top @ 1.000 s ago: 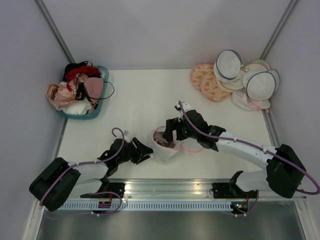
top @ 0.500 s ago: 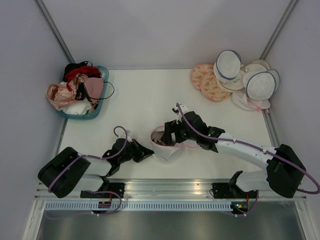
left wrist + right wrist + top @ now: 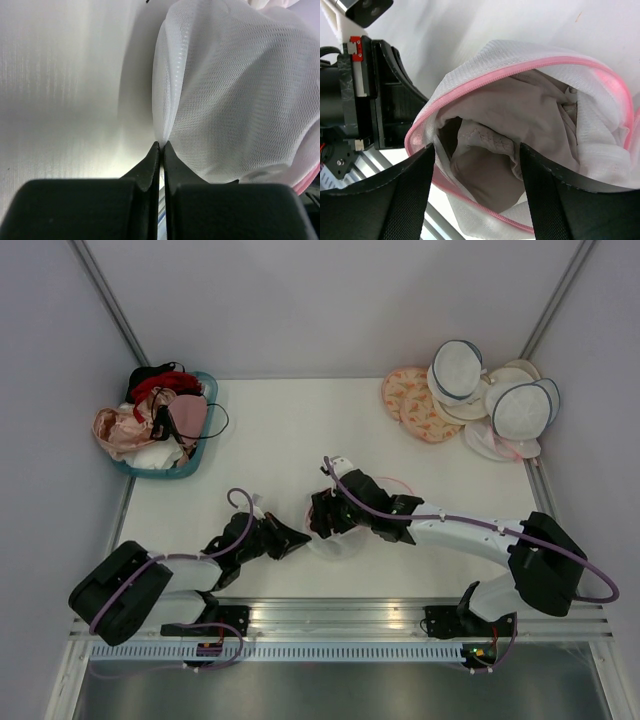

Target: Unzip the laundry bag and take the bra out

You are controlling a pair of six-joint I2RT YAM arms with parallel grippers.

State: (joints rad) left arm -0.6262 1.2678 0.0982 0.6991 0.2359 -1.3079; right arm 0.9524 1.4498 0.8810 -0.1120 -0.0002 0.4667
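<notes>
L fingers (image 3: 152,164) pinch laundry bag (image 3: 240,90) mesh; R fingers (image 3: 407,200) wide, bra (image 3: 481,176) between them.

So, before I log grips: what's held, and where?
Left gripper pinches the bag by a mesh fold; right gripper, open astride the bra, holds nothing.

No text, brand, number or sign can be read in any of the views. In the right wrist view, a small red tag (image 3: 355,45) on the other arm's black wrist housing (image 3: 387,95) carries white marks too small to make out. A pale sticker (image 3: 326,175) at the lower left edge is blurred.
</notes>
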